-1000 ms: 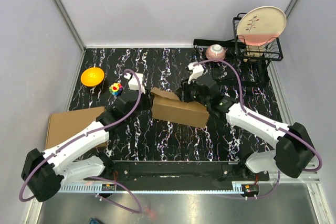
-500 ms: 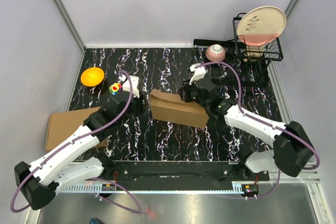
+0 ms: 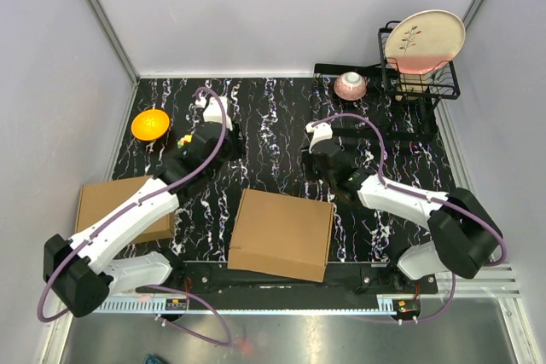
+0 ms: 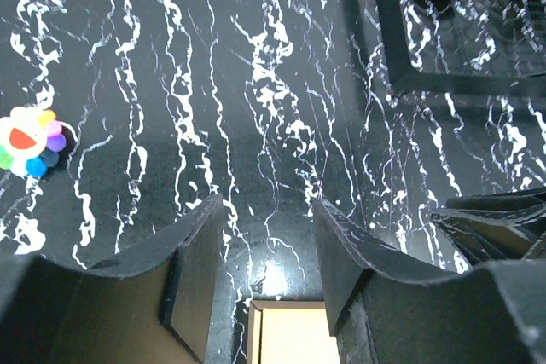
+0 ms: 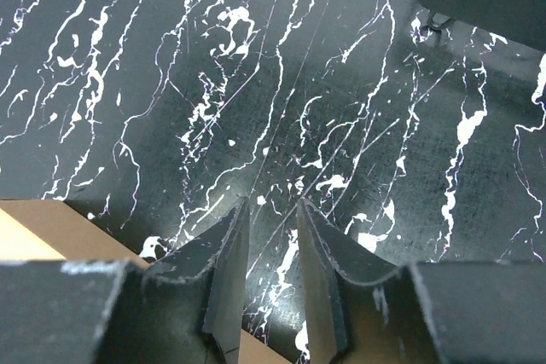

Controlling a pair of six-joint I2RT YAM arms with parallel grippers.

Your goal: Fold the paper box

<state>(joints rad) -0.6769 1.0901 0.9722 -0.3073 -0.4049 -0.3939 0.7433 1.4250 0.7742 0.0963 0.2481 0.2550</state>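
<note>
The paper box (image 3: 281, 232) is a plain brown cardboard mailer. It lies flat and closed near the table's front edge, between the two arm bases, and no gripper touches it. My left gripper (image 3: 220, 144) is open and empty over the dark table, up and left of the box. In the left wrist view (image 4: 267, 202) an edge of the box (image 4: 299, 334) shows low between the fingers. My right gripper (image 3: 314, 164) is above the box's far right corner, with a narrow gap and empty. In the right wrist view (image 5: 273, 202) a box corner (image 5: 34, 228) shows at the lower left.
A second brown carton (image 3: 119, 206) lies at the left edge. An orange bowl (image 3: 151, 123) and a coloured flower toy (image 3: 183, 141) sit at the far left. A pink bowl (image 3: 351, 84) on a black tray (image 3: 375, 117) and a wire rack (image 3: 418, 74) holding a plate stand at the far right.
The box was upright between both grippers at mid-table; now it lies flat near the front edge. Both grippers have let go and drawn back from it.
</note>
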